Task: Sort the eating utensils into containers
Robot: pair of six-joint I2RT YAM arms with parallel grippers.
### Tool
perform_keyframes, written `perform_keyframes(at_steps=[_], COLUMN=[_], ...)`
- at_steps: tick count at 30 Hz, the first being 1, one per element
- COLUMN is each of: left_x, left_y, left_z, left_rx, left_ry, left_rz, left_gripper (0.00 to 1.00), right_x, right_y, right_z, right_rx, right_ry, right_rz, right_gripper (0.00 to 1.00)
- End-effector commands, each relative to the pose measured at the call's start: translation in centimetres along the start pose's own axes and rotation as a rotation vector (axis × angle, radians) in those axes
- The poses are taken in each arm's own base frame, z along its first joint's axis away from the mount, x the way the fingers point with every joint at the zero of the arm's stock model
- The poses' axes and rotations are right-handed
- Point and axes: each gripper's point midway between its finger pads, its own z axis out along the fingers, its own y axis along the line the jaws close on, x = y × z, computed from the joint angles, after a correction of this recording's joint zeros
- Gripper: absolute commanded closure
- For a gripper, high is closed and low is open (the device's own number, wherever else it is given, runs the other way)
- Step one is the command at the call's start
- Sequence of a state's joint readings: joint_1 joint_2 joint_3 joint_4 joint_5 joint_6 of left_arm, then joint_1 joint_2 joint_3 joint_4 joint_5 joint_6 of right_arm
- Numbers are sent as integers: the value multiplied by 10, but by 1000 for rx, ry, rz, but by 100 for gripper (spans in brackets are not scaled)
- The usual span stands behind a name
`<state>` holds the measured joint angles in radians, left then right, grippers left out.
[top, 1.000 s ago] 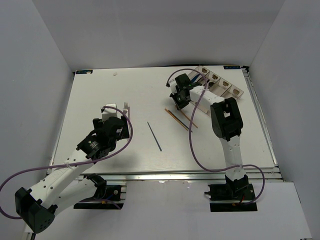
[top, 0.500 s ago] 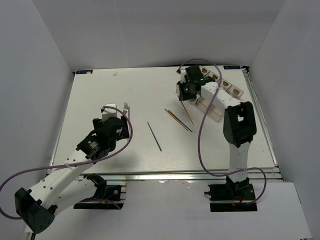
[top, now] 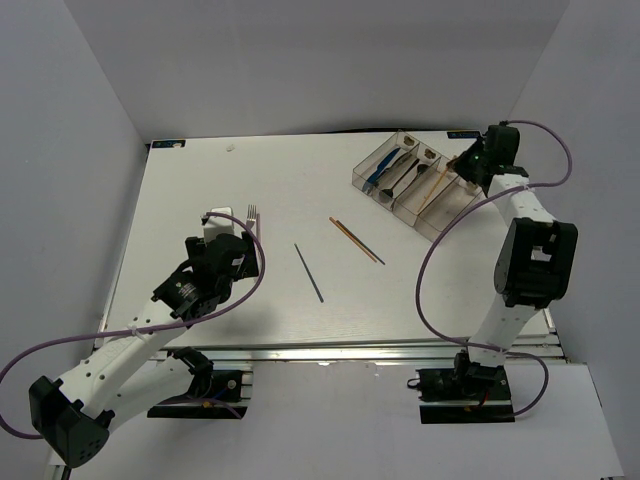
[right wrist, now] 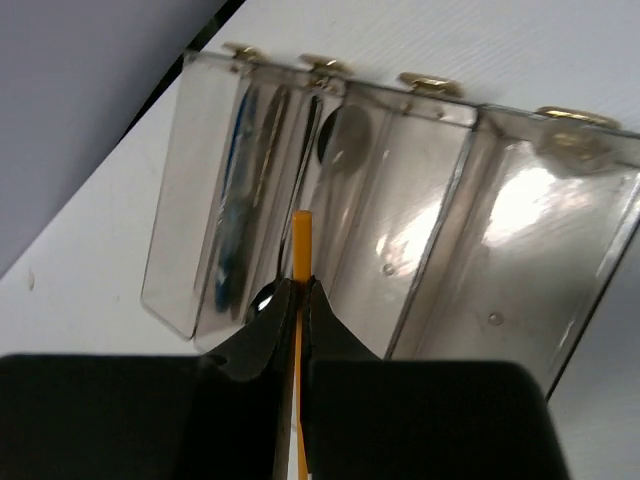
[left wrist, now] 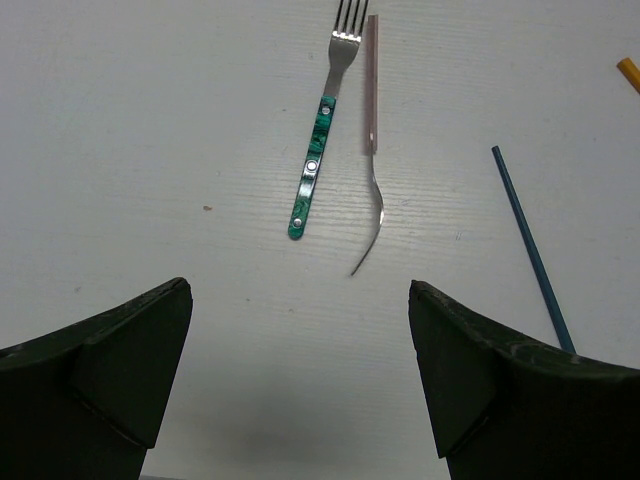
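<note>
Orange chopstick (right wrist: 300, 243) in right claw (right wrist: 297, 292), in wrist and top views

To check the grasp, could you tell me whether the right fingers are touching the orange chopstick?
Touching. The right wrist view shows both fingers pressed against the orange chopstick, one on each side, with no gap.

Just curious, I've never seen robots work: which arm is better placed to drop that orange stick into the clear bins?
Right. The right tool is shut on the orange chopstick, at the clear bins. The left tool hangs open far across the table, above the fork, holding nothing.
</note>
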<state>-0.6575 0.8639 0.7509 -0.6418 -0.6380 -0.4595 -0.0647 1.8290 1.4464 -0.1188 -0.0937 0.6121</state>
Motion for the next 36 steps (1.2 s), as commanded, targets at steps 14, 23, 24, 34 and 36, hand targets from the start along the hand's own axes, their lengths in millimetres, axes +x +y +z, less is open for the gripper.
perform_keyframes(at_steps=[14,23,24,34,36], left_x=[-9,-10,-10,-10,-11], left_y=[-6,-8,-9,-10,-10], left_z=[-2,-3,-4,-4,-4], left_rx=[29,42,49,60,60], left_ry=[-24,-26,-24,-24,-25], left_rz=[-12,-14,-13,-11,-12], left_gripper=[2,2,2,2,2], right_x=[-13,-1,-3,-20,-24], right_y=[-13,-22,-22,-3,4], right_z=[47,50,48,31,24], right_rx=[-17,-2,0,-9,-10], right_ry=[-135,-103,-103,-91,-109], right_rz=[117,64,54,13,-14], right_gripper=[100,87,78,59,59])
